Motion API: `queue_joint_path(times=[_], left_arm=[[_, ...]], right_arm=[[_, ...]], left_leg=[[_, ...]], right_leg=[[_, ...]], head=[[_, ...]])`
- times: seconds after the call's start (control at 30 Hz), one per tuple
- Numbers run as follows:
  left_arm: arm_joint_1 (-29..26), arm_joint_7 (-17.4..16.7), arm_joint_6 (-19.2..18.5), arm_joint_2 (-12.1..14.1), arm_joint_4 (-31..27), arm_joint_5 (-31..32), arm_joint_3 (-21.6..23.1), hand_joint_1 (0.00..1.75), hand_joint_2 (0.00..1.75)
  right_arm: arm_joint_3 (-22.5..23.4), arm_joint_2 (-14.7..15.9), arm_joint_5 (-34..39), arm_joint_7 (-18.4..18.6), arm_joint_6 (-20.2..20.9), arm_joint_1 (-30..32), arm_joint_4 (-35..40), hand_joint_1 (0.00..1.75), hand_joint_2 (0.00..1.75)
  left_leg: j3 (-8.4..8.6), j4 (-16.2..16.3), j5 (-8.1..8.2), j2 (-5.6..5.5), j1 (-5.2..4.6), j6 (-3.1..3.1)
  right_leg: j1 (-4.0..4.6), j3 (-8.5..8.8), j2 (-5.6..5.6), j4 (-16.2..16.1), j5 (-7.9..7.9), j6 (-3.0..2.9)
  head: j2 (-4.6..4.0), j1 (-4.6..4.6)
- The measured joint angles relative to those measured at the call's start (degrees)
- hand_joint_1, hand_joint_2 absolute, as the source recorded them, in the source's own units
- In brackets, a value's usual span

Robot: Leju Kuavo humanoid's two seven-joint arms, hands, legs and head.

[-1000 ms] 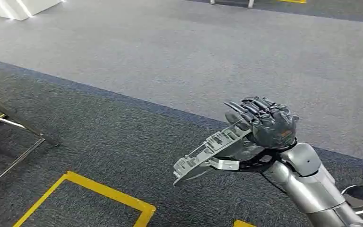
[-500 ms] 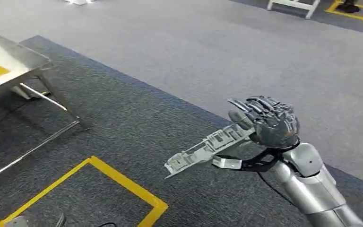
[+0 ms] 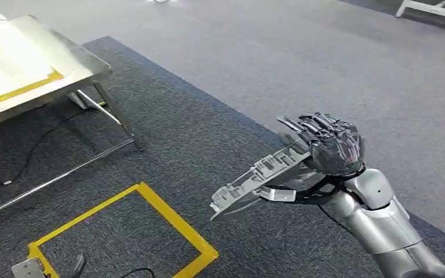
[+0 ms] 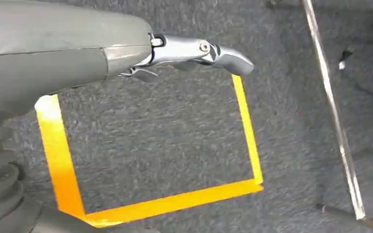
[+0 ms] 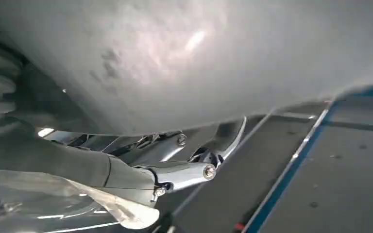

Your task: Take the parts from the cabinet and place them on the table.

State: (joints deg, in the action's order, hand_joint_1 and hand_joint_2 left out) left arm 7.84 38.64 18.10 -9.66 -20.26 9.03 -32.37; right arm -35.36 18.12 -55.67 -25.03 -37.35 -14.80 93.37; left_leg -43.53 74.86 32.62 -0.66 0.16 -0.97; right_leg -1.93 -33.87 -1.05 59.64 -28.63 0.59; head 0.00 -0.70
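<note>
My right hand (image 3: pixel 330 145) is raised at the right of the head view and grips a flat grey metal part (image 3: pixel 255 182) by one end. The part sticks out to the left, tilted down, above the dark carpet. In the right wrist view the part's pale underside (image 5: pixel 184 53) lies close over the right hand (image 5: pixel 102 170), whose fingers (image 5: pixel 184 174) reach under it. The steel table (image 3: pixel 64 72), with yellow tape on its top, stands at the upper left. My left hand (image 4: pixel 126 53) hangs over the floor with a finger stretched out and nothing in it.
A yellow taped square (image 3: pixel 174 223) marks the dark carpet below the part, also seen as the yellow square (image 4: pixel 246 126) under my left hand. The table's thin steel legs and crossbar (image 3: pixel 64 174) run along the floor at left. A lighter grey carpet (image 3: pixel 324 52) spreads beyond.
The whole picture has shifted, so the camera has turned: the steel table has come in at the upper left. My right hand still holds the part in the same pose.
</note>
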Motion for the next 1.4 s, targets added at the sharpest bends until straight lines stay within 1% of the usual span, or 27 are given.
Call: queue_joint_path(times=[0.07, 0.13, 0.17, 0.2, 0.27, 0.37, 0.43, 0.47, 0.53, 0.57, 0.63, 0.67, 0.7, 0.73, 0.83, 0.87, 0.93, 0.97, 1.03, 1.07, 1.1, 1.17, 1.2, 1.23, 1.27, 1.37, 1.4], left_arm=[[-0.12, 0.0, 0.41, -0.02, -0.07, 0.33, 0.04, 0.0, 1.75], [-0.15, 0.02, 0.02, -0.02, -0.42, -0.27, 0.02, 0.0, 1.75], [-0.15, 0.07, -0.86, -0.02, -0.68, -1.23, 0.0, 0.0, 1.75], [-0.06, 0.09, -1.62, -0.02, -0.98, -1.88, 0.0, 0.0, 1.75], [0.21, 0.11, -2.32, -0.26, -1.5, -2.51, 0.0, 0.0, 1.75], [-0.08, 0.09, -2.12, -0.26, -2.19, -2.54, -0.04, 0.0, 1.75], [0.2, 0.09, -1.62, -0.26, -2.84, -2.01, -0.04, 0.0, 1.75], [0.46, 0.09, -1.44, -0.28, -2.93, -1.79, 0.02, 0.0, 1.75], [0.4, 0.09, -1.33, -0.46, -2.95, -1.6, 0.24, 0.0, 1.75], [0.38, 0.09, -1.58, -0.52, -2.95, -1.93, 0.31, 0.0, 1.75], [0.37, 0.07, -2.36, -0.55, -2.97, -2.8, 0.28, 0.0, 1.75], [0.38, 0.07, -2.47, -0.55, -3.08, -3.06, 0.28, 0.0, 1.75], [0.38, 0.07, -2.69, -0.61, -3.28, -3.17, 0.31, 0.0, 1.75], [0.46, 0.07, -2.69, -0.61, -3.34, -3.21, 0.31, 0.0, 1.75], [0.24, 0.07, -2.65, -0.57, -3.65, -3.28, 0.37, 0.0, 1.75], [0.22, 0.07, -2.47, -0.48, -3.74, -3.21, 0.37, 0.0, 1.75], [0.45, 0.07, -2.12, -0.3, -4.09, -2.91, 0.63, 0.0, 1.75], [0.65, 0.09, -2.19, -0.44, -4.17, -2.67, 0.88, 0.0, 1.75], [0.66, 0.09, -2.45, -0.48, -4.31, -2.49, 1.46, 0.0, 1.75], [0.47, 0.09, -2.58, -0.48, -4.35, -2.49, 1.62, 0.0, 1.75], [0.25, 0.11, -2.62, -0.48, -4.54, -2.49, 1.83, 0.0, 1.75], [0.11, 0.11, -2.58, -0.46, -5.14, -2.49, 2.23, 0.0, 1.75], [0.14, 0.11, -2.36, -0.35, -5.47, -2.49, 2.4, 0.0, 1.75], [0.26, 0.11, -2.19, -0.31, -5.71, -2.49, 2.51, 0.0, 1.75], [0.41, 0.11, -1.88, -0.31, -5.88, -2.52, 2.67, 0.0, 1.75], [-0.07, 0.11, -1.05, -0.17, -6.19, -2.67, 2.8, 0.0, 1.75], [-0.31, 0.11, -0.39, -0.22, -6.45, -2.71, 2.8, 0.0, 1.75]], right_arm=[[0.0, 0.0, 0.02, -0.07, -0.09, 0.03, -0.11, 1.75, 1.75], [0.0, -0.02, 0.02, -0.06, -0.17, 0.06, -0.11, 1.75, 1.75], [0.0, -0.02, 0.02, -0.06, -0.2, 0.05, -0.11, 1.75, 1.75], [0.0, -0.04, 0.02, -0.06, -0.22, 0.08, -0.11, 1.75, 1.75], [0.0, -0.04, 0.07, -0.07, -0.33, 0.08, -0.13, 1.75, 1.75], [-0.02, -0.24, 0.13, -0.22, -0.35, -0.05, -0.15, 1.75, 1.75], [-0.05, -0.26, 0.24, -0.22, -0.39, -0.23, -0.13, 1.75, 1.75], [-0.02, -0.26, 0.31, -0.22, -0.42, -0.19, -0.2, 1.75, 1.75], [-0.06, -0.26, 0.31, -0.24, -0.44, 0.17, -0.46, 1.75, 1.75], [-0.09, -0.26, 0.55, -0.24, -0.44, 0.37, -0.55, 1.75, 1.75], [-0.09, -0.26, 1.96, -0.39, -0.33, 0.41, -0.57, 1.75, 1.75], [-0.09, -0.26, 2.49, -0.57, -0.31, 0.37, -0.57, 1.75, 1.75], [-0.09, -0.26, 2.97, -0.85, -0.26, 0.37, -0.55, 1.75, 1.75], [-0.13, -0.26, 3.28, -0.92, -0.22, 0.4, -0.61, 1.75, 1.75], [-0.07, -0.35, 3.65, -1.37, -0.2, 0.68, -0.39, 1.75, 1.75], [-0.04, -0.44, 3.69, -1.42, -0.2, 0.63, -0.35, 1.75, 1.75], [0.09, -0.74, 3.74, -1.42, -0.17, 0.61, -0.28, 1.75, 1.75], [0.09, -0.74, 3.74, -1.44, -0.17, 0.58, -0.26, 1.75, 1.75], [0.09, -0.74, 4.31, -1.84, 0.0, 0.91, -0.28, 1.75, 1.75], [0.09, -0.77, 4.99, -2.14, 0.2, 1.05, -0.28, 1.75, 1.75], [0.09, -0.85, 5.66, -2.47, 0.39, 1.17, -0.26, 1.75, 1.75], [0.35, -0.85, 6.49, -2.82, 0.68, 1.32, 0.02, 1.75, 1.75], [0.57, -0.85, 6.78, -2.97, 0.81, 1.31, 0.31, 1.75, 1.75], [0.66, -0.9, 6.93, -3.15, 0.98, 1.31, 0.5, 1.75, 1.75], [0.81, -0.92, 7.1, -3.3, 1.16, 1.28, 0.7, 1.75, 1.75], [1.07, -1.12, 7.08, -3.47, 1.25, 1.39, 0.9, 1.75, 1.75], [1.25, -1.25, 7.21, -3.47, 1.42, 1.4, 1.12, 1.75, 1.75]], left_leg=[[-1.02, 1.43, -1.14, 0.15, 0.17, -0.12], [2.34, -6.0, -6.14, 0.66, 0.14, 0.19], [4.73, -10.95, -8.69, 2.29, -0.07, 0.63], [6.25, -13.31, -8.14, 5.06, -0.82, 0.91], [6.32, -14.56, -7.68, 4.75, -1.13, 1.63], [6.86, -15.52, -7.83, 2.42, -0.85, 2.54], [7.26, -15.87, -7.88, 1.25, -0.45, 3.17], [7.3, -15.87, -7.82, 0.33, -0.42, 3.36], [7.32, -15.82, -7.65, -1.2, -0.53, 3.61], [7.4, -15.77, -7.6, -2.19, -0.56, 3.62], [7.72, -15.63, -7.36, -4.0, -0.54, 3.48], [7.91, -15.42, -7.11, -4.89, -0.46, 3.22], [7.9, -15.1, -6.79, -5.59, -0.34, 2.95], [7.47, -14.83, -6.65, -6.1, -0.46, 2.65], [6.8, -15.15, -7.05, -8.23, 0.27, 1.42], [6.78, -14.86, -7.0, -8.8, 0.02, 1.26], [5.7, -12.19, -5.3, -2.07, -0.47, 0.44], [3.75, -8.27, -3.52, -0.66, -0.21, 0.11], [-0.56, -0.02, -0.64, 0.11, 0.13, -0.18], [-1.48, 1.39, -0.92, 0.14, 0.23, -0.26], [-1.06, 0.41, -2.35, 0.19, 0.23, -0.25], [2.76, -7.77, -7.54, 0.95, 0.13, 0.24], [5.25, -12.8, -9.77, 2.73, -0.15, 0.77], [6.08, -13.77, -8.41, 5.17, -1.11, 1.09], [6.25, -15.19, -8.21, 4.91, -1.25, 1.69], [6.11, -15.51, -8.15, 3.04, -1.37, 2.35], [6.79, -16.09, -8.44, 2.38, -0.61, 2.74]], right_leg=[[0.01, 0.45, -1.45, 0.0, -0.41, 0.03], [0.04, 1.23, -2.81, 0.0, -0.96, 0.22], [0.1, 1.73, -3.43, -0.01, -1.27, 0.36], [0.34, 2.14, -4.07, -0.18, -1.57, 0.64], [0.84, 2.15, -5.18, -0.23, -1.93, 1.38], [0.67, 3.02, -6.76, -0.95, -2.49, 2.46], [0.29, 1.27, -0.92, 2.92, -4.8, 2.43], [0.31, -1.36, 0.37, 7.84, -6.67, 2.46], [0.38, -6.59, 0.94, 15.91, -9.07, 2.58], [0.38, -8.06, 0.96, 16.79, -8.12, 2.57], [0.36, -6.65, 1.12, 11.1, -2.67, 2.38], [0.27, -4.72, 1.91, 5.89, 0.75, 2.22], [0.12, -3.38, 3.85, 1.89, 2.35, 2.14], [-0.28, -2.78, 6.44, 1.79, 1.29, 1.94], [0.3, -1.77, 5.26, 0.65, 0.74, 1.28], [-0.2, -1.43, 4.59, 0.13, 0.94, 0.94], [-0.16, -0.39, 2.67, -0.35, 0.67, 0.18], [0.05, -0.08, 1.77, -0.35, 0.48, -0.11], [0.16, 0.4, -0.02, -0.33, -0.04, -0.24], [0.17, 0.63, -0.76, -0.33, -0.24, -0.23], [0.17, 0.94, -1.47, -0.33, -0.49, -0.2], [0.27, 1.87, -2.97, -0.34, -1.11, -0.02], [0.33, 2.41, -3.65, -0.38, -1.47, 0.13], [0.65, 2.61, -4.23, -0.52, -1.7, 0.44], [0.86, 2.53, -4.57, -0.49, -1.88, 0.82], [0.99, 3.39, -6.75, -1.21, -2.23, 1.76], [0.58, 2.97, -5.09, -0.92, -2.96, 2.15]], head=[[0.0, 0.02], [0.0, 0.0], [0.0, 0.02], [0.0, -0.07], [0.0, -0.11], [0.02, -0.09], [0.02, -0.37], [0.0, -0.88], [0.0, -1.09], [0.0, -1.14], [0.0, -1.16], [0.0, -1.14], [0.0, -1.2], [0.0, -1.11], [0.0, -1.31], [0.0, -1.25], [0.0, -0.43], [0.0, -0.46], [0.0, -0.42], [0.0, -0.37], [0.0, -0.39], [0.0, -0.37], [0.0, -0.39], [0.0, -0.44], [0.0, -0.35], [0.0, -0.33], [0.02, -0.37]])
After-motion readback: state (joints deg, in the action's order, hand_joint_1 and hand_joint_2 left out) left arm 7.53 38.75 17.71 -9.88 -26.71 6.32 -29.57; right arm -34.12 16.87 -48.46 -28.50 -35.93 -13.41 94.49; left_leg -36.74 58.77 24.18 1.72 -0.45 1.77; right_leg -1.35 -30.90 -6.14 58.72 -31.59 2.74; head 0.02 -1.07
